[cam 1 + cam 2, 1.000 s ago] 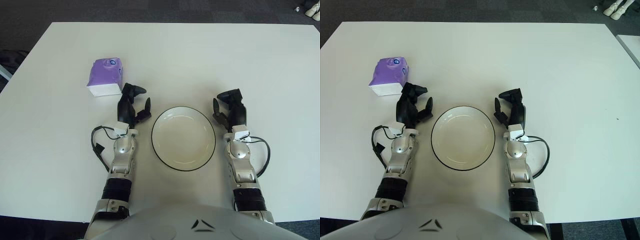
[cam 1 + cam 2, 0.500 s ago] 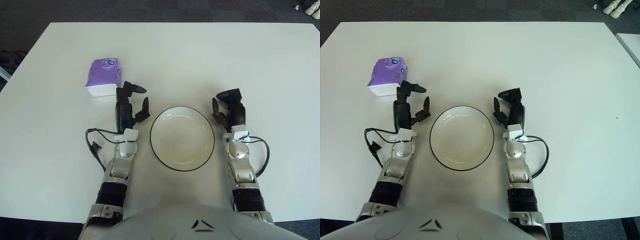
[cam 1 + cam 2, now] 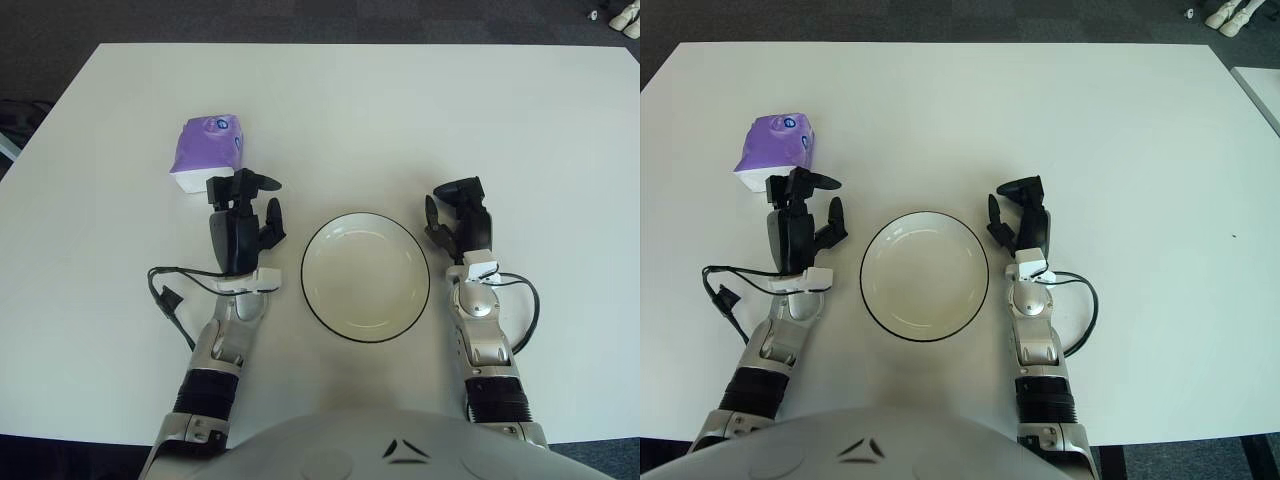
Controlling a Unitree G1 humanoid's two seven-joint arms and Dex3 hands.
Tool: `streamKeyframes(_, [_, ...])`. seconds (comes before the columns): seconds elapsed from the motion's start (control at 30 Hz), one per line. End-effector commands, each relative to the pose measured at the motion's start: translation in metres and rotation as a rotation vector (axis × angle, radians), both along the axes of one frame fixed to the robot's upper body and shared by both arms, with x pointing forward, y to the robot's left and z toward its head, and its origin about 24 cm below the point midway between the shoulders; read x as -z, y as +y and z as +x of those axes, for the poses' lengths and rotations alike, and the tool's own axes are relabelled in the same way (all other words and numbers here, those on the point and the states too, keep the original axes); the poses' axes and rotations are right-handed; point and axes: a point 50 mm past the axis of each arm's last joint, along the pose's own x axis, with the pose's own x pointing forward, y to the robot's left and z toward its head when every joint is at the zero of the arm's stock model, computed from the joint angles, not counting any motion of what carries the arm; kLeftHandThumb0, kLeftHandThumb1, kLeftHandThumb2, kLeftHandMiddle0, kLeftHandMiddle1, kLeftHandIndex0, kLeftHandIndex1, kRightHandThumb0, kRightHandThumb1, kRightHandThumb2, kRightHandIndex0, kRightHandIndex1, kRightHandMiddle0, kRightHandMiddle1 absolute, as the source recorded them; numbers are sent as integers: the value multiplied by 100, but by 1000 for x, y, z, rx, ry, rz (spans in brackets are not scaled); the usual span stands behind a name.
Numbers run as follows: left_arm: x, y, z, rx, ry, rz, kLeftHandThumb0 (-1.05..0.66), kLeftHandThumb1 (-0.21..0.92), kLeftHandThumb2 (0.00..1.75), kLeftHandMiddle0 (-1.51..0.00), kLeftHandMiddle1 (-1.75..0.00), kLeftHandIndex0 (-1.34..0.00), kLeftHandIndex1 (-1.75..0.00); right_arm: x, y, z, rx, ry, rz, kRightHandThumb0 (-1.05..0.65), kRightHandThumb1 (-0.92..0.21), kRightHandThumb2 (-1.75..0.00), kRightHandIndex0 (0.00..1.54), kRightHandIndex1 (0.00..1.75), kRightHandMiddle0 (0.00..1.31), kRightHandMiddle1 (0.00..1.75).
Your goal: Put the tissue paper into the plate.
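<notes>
One purple tissue paper pack sits on one white table; one white plate with a dark rim lies there too; two robot hands show, one left hand, one right hand.

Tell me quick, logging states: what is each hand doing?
Left hand: open, holding nothing, just short of the tissue pack.
Right hand: open, empty, right of the plate.

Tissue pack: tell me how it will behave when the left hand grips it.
The tissue pack looks like a soft, wrinkled wrapper, so it will probably dent under the open left hand. Likely light. It sits flat, unlikely to roll.
</notes>
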Motion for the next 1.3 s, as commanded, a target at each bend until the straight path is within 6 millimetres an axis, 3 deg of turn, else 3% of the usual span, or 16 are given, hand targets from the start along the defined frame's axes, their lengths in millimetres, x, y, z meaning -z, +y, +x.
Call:
streamKeyframes(0.0, [17,8,-9,-32,64,61,0,56,105,-45,-172,-21,-175,38,-3,-16,17,210,23,-35,-88,-58,59,113,21,175])
streamKeyframes(0.07, [17,10,-8,-33,65,69,0,75,79,-34,-170,-10,-175,39,-3,-16,16,210,22,-35,-89,-58,58,113,21,175])
streamKeyframes(0.1, [16,12,-8,-35,70,76,0,78,74,-32,-169,-8,-175,39,-3,-16,16,209,21,-35,-89,-58,58,113,21,175])
streamKeyframes(0.17, [16,15,-8,-42,86,87,-21,86,62,-28,-151,-14,-175,39,-3,-16,16,210,20,-35,-89,-58,58,113,21,175])
streamKeyframes(0.27, [18,18,-8,-62,117,97,-57,90,73,-17,-138,-5,-148,39,-4,-16,16,211,19,-35,-89,-58,58,113,21,175])
streamKeyframes(0.47, [19,24,-6,-129,144,97,-81,92,65,-7,-123,0,-123,39,-3,-15,18,216,22,-35,-88,-58,59,113,22,175])
streamKeyframes(0.97, [11,33,19,-191,166,123,-98,87,46,0,-88,0,-81,39,-3,-15,20,211,32,-35,-87,-60,59,114,22,175])
streamKeyframes(1.27, [7,37,34,-200,185,164,-98,83,45,0,-81,0,-78,40,-4,-13,22,219,33,-35,-85,-63,58,115,23,175])
